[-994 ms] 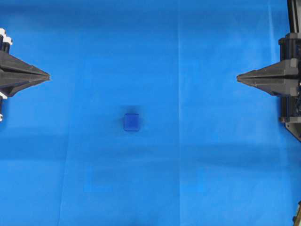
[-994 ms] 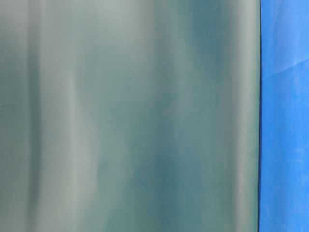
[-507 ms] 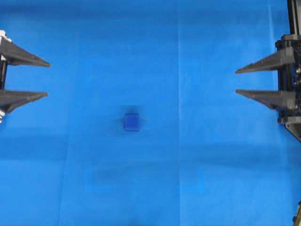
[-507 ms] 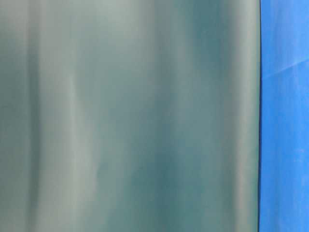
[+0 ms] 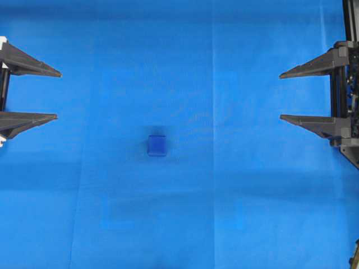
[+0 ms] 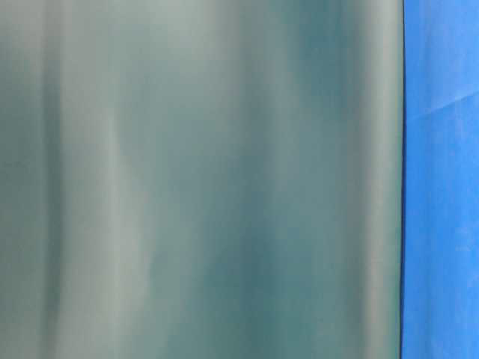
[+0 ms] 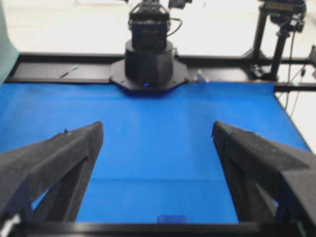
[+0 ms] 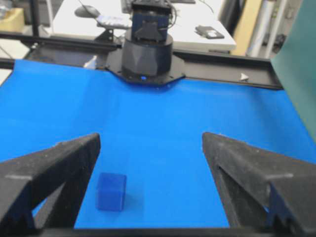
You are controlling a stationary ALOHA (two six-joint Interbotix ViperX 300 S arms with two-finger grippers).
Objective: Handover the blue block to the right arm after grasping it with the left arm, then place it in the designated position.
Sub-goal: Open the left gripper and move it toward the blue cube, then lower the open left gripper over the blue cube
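Observation:
The blue block [image 5: 157, 145] lies alone on the bright blue cloth, a little left of the middle of the overhead view. My left gripper [image 5: 58, 95] stands open at the left edge, well away from the block and holding nothing. At the right edge my right gripper [image 5: 280, 96] is also open and empty, its prongs pointing toward the middle. The block [image 8: 110, 191] sits low and left in the right wrist view, close to the left prong. In the left wrist view only the block's top [image 7: 172, 218] peeks over the bottom bar between the spread prongs of the left gripper [image 7: 158, 129].
The blue cloth [image 5: 224, 213] covers the whole table. A blurred grey-green sheet [image 6: 194, 179] fills most of the table-level view. Each wrist view shows the opposite arm's black base [image 7: 148, 64] [image 8: 146, 57] at the far edge of the cloth.
Both grippers went from shut to wide open while staying in place at the table's edges. The block has not moved.

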